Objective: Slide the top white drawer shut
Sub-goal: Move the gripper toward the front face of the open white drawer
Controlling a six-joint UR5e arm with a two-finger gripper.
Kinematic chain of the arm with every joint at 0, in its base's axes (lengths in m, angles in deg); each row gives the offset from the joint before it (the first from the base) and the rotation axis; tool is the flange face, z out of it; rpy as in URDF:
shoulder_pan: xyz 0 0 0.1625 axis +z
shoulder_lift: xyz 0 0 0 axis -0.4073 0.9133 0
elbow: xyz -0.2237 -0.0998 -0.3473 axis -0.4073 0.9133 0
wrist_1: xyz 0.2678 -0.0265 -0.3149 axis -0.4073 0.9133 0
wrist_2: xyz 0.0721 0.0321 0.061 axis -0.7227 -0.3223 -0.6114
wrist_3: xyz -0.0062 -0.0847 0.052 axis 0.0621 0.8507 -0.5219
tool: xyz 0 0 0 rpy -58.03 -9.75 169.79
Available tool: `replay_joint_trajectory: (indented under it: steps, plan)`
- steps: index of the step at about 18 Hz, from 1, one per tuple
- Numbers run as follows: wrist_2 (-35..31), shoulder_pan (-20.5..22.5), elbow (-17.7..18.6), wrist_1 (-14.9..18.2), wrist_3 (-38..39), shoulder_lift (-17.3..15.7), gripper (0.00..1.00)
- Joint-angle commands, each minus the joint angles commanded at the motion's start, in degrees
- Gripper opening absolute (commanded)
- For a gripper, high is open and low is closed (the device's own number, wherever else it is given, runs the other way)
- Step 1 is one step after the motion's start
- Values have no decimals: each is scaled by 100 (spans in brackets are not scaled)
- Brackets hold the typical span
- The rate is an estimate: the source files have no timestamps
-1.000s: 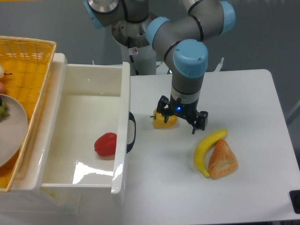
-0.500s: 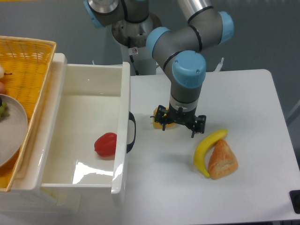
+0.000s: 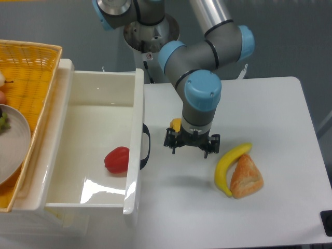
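Observation:
The top white drawer (image 3: 136, 111) stands pulled out over the table's left side, its front panel facing right with a black curved handle (image 3: 147, 147). A red fruit (image 3: 117, 159) lies inside it. My gripper (image 3: 190, 147) hangs to the right of the handle, a short gap away, fingers pointing down and spread open, holding nothing. It covers most of a yellow object (image 3: 176, 125) behind it.
A banana (image 3: 228, 160) and a piece of bread (image 3: 246, 176) lie right of the gripper. A yellow woven basket (image 3: 28, 67) with a grey plate (image 3: 13, 145) stands left of the drawer. The white table (image 3: 270, 104) carries these things.
The gripper has moved left and toward the front, closer to the drawer handle, and now covers more of the yellow object. The drawer has not moved.

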Motion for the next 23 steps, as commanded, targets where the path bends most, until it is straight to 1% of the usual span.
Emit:
replay_joint_trajectory:
  steps: [8, 23]
  plan:
    - [238, 44, 9, 9, 282, 123, 100]
    - [318, -9, 70, 35, 291, 123, 100]
